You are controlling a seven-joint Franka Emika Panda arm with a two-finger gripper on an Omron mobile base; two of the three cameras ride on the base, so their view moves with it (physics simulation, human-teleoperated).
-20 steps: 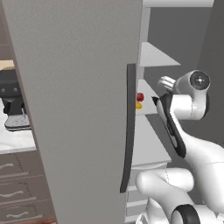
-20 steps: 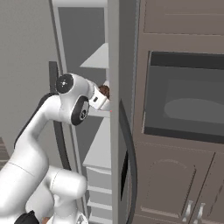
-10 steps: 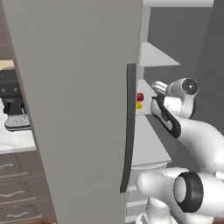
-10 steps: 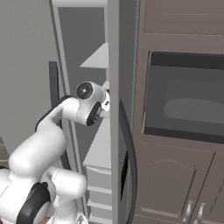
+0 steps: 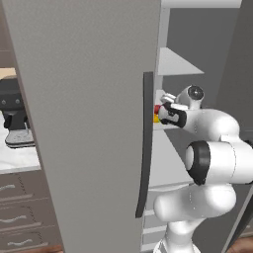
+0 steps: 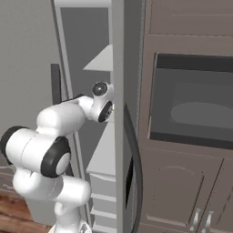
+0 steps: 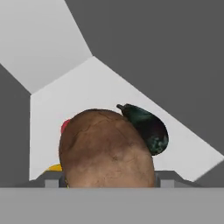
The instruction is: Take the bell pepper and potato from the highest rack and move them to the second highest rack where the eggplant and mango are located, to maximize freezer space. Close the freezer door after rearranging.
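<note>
In the hand view the brown potato (image 7: 107, 148) sits between the fingers of my gripper (image 7: 108, 180), which is shut on it. Behind it on the pale freezer shelf (image 7: 87, 87) lies the black eggplant (image 7: 146, 127). A sliver of the red bell pepper (image 7: 65, 126) and of the yellow mango (image 7: 54, 167) peek out at the potato's left. From the left base view, my gripper (image 5: 164, 109) reaches into the freezer at the shelf where the bell pepper (image 5: 156, 108) and mango (image 5: 156, 119) rest.
The open freezer door (image 5: 84, 123) with its dark bar handle (image 5: 145, 148) stands close on the arm's left. Another shelf (image 5: 175, 64) lies above the hand. The other grey door (image 6: 119, 136) and a built-in oven (image 6: 195, 104) are to the right.
The arm has stretched out and pushed the hand with the potato deeper into the freezer, toward the shelf holding the red and yellow items.
</note>
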